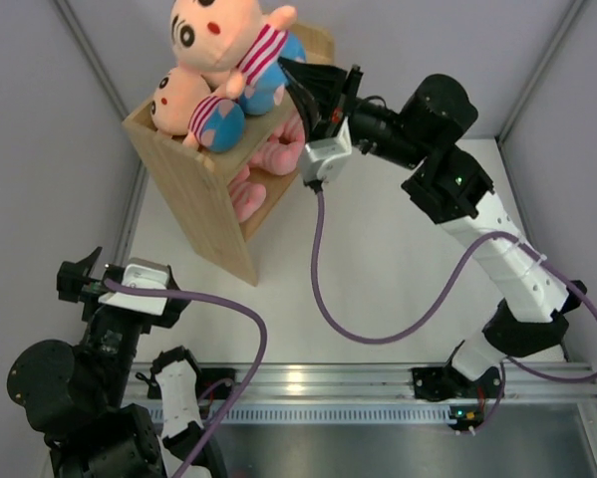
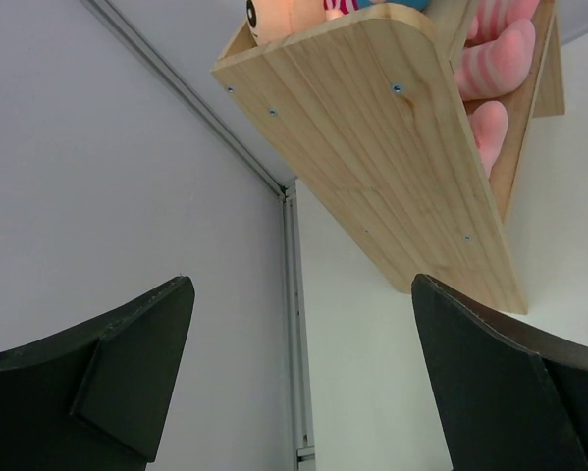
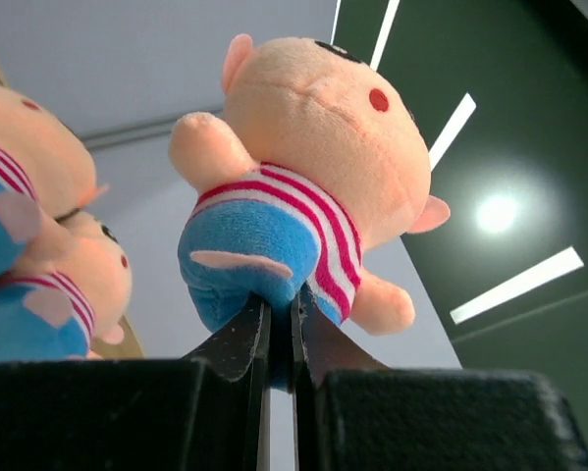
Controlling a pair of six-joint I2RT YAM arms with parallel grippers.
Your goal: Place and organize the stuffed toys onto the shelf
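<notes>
Your right gripper (image 3: 279,314) is up at the top of the shelf (image 1: 193,194), and the wrist view settles it: the two fingers (image 3: 242,339) are squeezed almost together, tips nipped onto the blue shorts of the big peach doll (image 1: 213,35), with only a sliver of gap between them. That doll is held in the air above the flat top, head toward the far left corner, shorts at the right-hand end, close to the edge where your gripper comes in. Just beside it, a second peach doll (image 1: 173,100) sits at the front edge of the top, its blue shorts hanging over the lip. Below, pink toys (image 1: 276,151) sit in the inner compartments, striped legs poking past the open front. On your other side, the left gripper (image 2: 301,294) hangs low near the left wall (image 1: 39,149), fingers spread wide and holding nothing, well apart from the shelf; its camera looks up at the solid side panel. For room to move, the white table (image 1: 398,249) stretches from the shelf's open front to the right arm's base, and the purple cable (image 1: 323,289) loops over it from the right wrist. The shelf's far end sits near the back wall.
</notes>
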